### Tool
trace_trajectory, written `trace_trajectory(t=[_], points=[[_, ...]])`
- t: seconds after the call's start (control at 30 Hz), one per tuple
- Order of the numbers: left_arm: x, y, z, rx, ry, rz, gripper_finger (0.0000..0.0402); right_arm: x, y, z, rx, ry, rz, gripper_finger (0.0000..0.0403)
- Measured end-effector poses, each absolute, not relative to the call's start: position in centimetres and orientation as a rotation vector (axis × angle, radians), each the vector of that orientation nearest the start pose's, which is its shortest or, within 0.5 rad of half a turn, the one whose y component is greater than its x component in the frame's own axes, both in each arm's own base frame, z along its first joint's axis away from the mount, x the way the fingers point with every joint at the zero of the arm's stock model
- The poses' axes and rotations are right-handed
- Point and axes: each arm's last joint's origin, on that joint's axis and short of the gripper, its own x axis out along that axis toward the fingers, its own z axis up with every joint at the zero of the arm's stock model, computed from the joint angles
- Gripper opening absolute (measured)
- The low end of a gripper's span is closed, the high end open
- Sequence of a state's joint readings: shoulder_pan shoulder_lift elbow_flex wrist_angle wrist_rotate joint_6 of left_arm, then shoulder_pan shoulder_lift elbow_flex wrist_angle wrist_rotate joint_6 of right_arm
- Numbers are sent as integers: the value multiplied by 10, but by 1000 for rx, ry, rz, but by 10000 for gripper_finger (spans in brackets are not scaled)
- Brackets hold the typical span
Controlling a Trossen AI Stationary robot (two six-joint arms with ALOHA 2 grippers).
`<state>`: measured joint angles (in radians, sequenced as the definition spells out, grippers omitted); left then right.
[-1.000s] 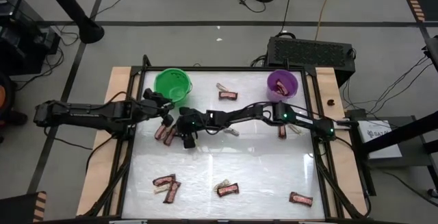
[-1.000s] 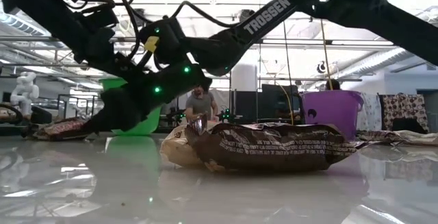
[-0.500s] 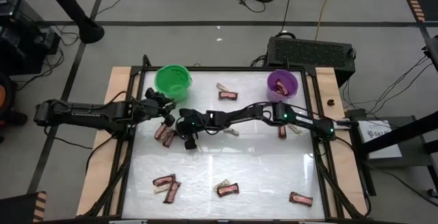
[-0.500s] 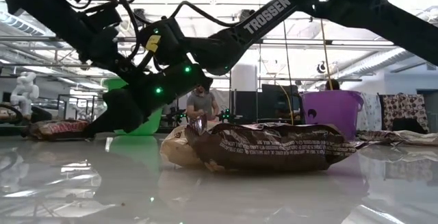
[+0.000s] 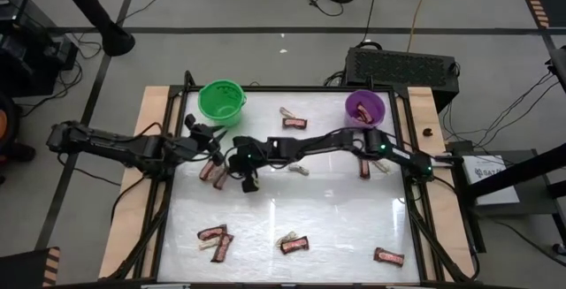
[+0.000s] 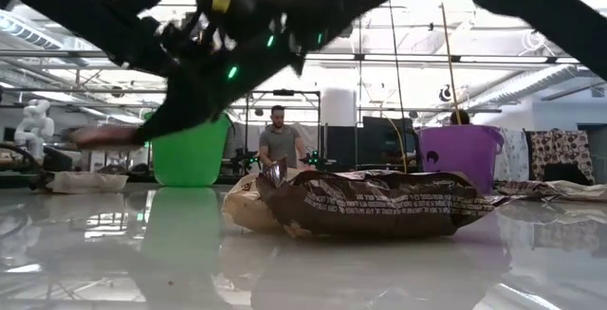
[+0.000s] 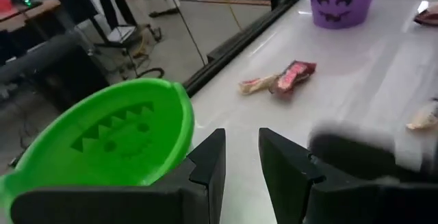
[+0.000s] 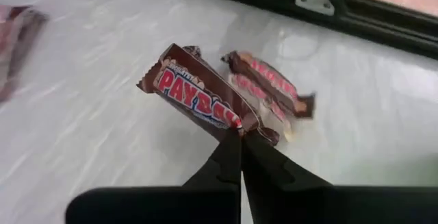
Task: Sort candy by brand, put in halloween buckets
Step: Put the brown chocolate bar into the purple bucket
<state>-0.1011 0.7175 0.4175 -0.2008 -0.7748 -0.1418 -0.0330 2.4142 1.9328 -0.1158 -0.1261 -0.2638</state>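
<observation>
My right gripper [image 8: 241, 133] is left of the table's middle [image 5: 245, 181], shut on a PayDay candy bar [image 8: 195, 95] that shows as a blur in the low view [image 6: 102, 137]. Under it a red-brown candy bar [image 8: 270, 85] lies flat on the table. My left gripper [image 7: 241, 157] hovers beside the green halloween bucket [image 7: 102, 138], a narrow gap between its fingers with nothing in it. The green bucket [image 5: 221, 102] stands at the far left. The purple bucket [image 5: 364, 108] stands at the far right. My right gripper pinches the PayDay bar by the end nearest the fingers [image 8: 235, 122], between its two fingertips. The fingers slant down at it. The bar sticks out beyond the fingertips, tilted and lifted clear of the table.
Loose candy lies about: two pieces at the far middle [image 5: 292, 121], a pale piece [image 5: 301, 170] at the centre, some by the right arm [image 5: 365, 167], more along the near edge [image 5: 215, 239] [image 5: 292, 243] [image 5: 387, 256]. One bar [image 6: 379, 201] lies close to the low camera.
My right gripper has shut on the PayDay bar and gone up, lifting it clear of the table; the red-brown bar beside it has stayed where it was. My left arm has swung and risen a little by the green bucket.
</observation>
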Motion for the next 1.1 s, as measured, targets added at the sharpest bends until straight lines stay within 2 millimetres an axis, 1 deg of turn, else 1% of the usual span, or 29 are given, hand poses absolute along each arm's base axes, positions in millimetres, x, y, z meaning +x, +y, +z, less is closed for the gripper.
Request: trace_trajectory(t=[0.1, 0.2, 0.27, 0.37, 0.47, 0.53, 0.63, 0.73, 0.83, 0.93, 1.0, 1.1], points=[[144, -2, 223, 90, 400, 660, 98, 525, -23, 188, -195, 679, 163, 1], [135, -6, 225, 68, 382, 644, 98, 502, -35, 203, -188, 808, 104, 0], [131, -8, 225, 57, 382, 628, 98, 484, -45, 215, -179, 876, 40, 0], [128, -11, 223, 34, 390, 609, 98, 450, -57, 238, -149, 920, -44, 0], [131, -13, 221, 3, 383, 578, 98, 409, -68, 263, -97, 931, -128, 0], [133, -15, 218, -10, 400, 539, 98, 377, -73, 281, -54, 925, -194, 0], [137, -18, 216, -26, 421, 476, 98, 325, -77, 308, -26, 896, -355, 0], [141, -20, 214, -33, 433, 444, 98, 275, -76, 330, -4, 866, -532, 0], [147, -21, 214, -44, 419, 433, 98, 232, -74, 344, 56, 842, -678, 0], [153, -23, 213, -47, 410, 427, 98, 200, -71, 352, 121, 825, -776, 0], [156, -24, 214, -42, 399, 420, 98, 186, -71, 354, 151, 825, -849, 0], [161, -25, 215, -26, 375, 408, 98, 173, -76, 353, 193, 852, -959, 0]])
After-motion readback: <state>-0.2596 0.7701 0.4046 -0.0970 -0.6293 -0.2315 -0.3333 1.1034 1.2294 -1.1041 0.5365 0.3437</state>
